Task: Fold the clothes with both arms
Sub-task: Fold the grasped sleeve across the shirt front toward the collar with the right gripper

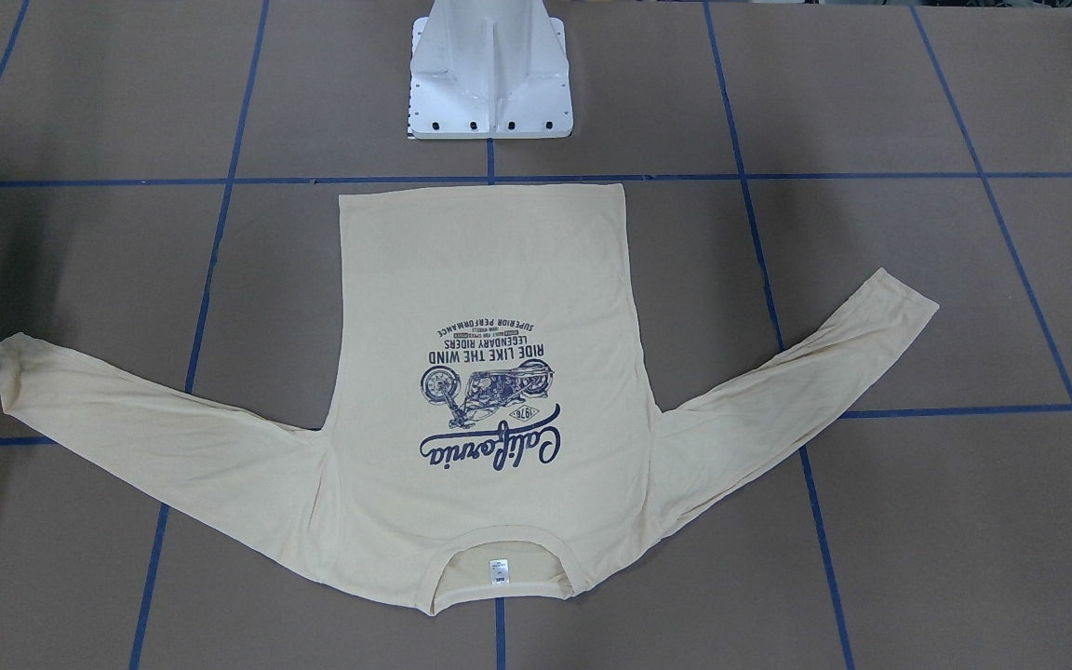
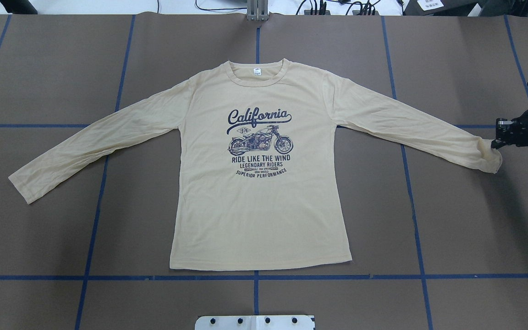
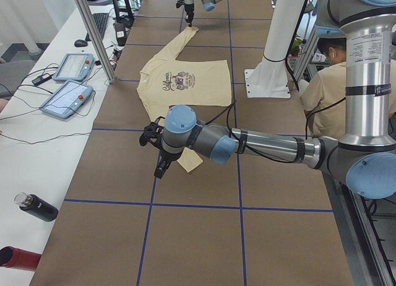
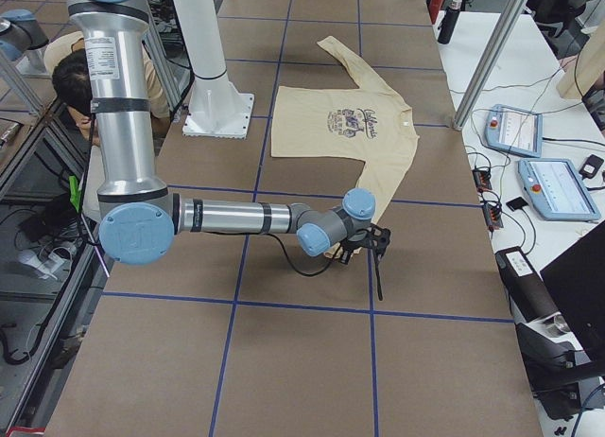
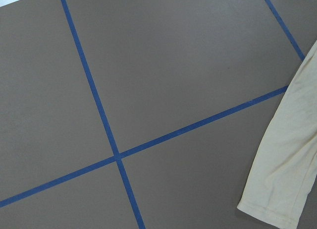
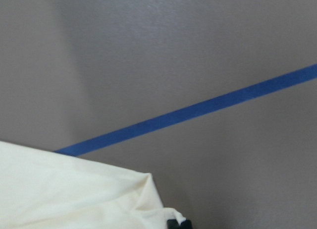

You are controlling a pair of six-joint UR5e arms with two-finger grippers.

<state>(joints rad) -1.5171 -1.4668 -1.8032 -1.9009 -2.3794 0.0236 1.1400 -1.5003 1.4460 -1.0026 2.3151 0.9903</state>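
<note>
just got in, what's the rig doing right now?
No fold is made yet. The cream T-shirt lies flat on the table, print up, both sleeves spread. The right gripper is at the right sleeve cuff, which is puckered; whether it is clamped is unclear. The left gripper hangs beside the left sleeve cuff, apparently not touching it.

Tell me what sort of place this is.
Likely a robotics lab workcell: a table gridded with blue tape, the left arm and right arm reaching over it, teach pendants on a side bench, a T-shirt laid out.
</note>
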